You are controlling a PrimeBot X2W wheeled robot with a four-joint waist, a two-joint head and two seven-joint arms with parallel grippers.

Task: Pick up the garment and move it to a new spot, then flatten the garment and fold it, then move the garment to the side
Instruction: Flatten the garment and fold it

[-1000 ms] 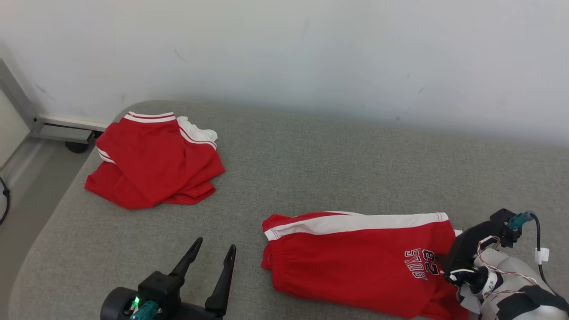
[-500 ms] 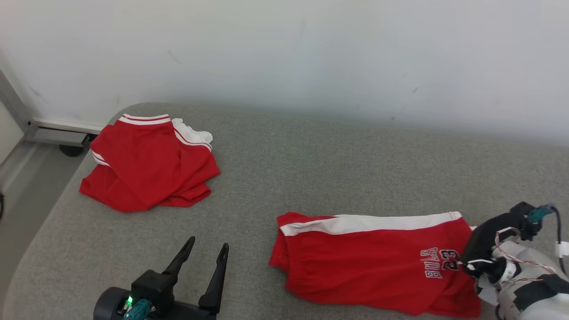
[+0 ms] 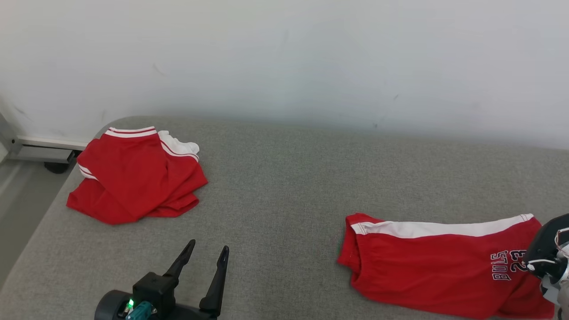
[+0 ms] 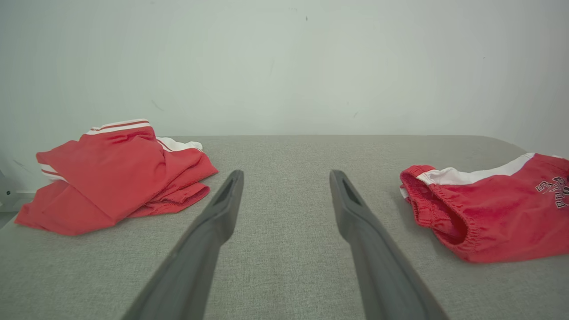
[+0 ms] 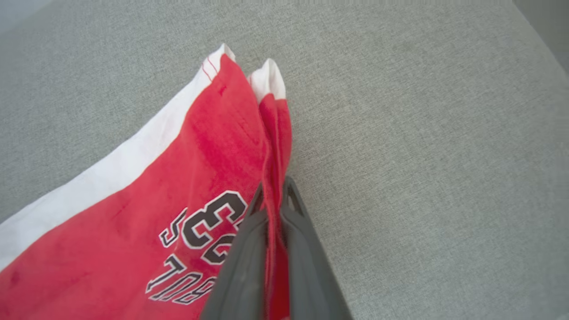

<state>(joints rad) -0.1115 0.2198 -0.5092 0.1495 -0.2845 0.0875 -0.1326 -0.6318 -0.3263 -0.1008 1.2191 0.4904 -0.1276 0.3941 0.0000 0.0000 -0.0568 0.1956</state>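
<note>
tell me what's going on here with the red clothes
A two-armed robot is working on folded red shorts lying on a grey padded surface. Its right tool is shut on the shorts' leg end, beside the printed number. The left tool hangs open over bare surface, holding nothing. A second red garment lies crumpled at the far left.

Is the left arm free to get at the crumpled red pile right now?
Probably yes: the left gripper is open and empty, with bare grey cushion between it and the red pile.
</note>
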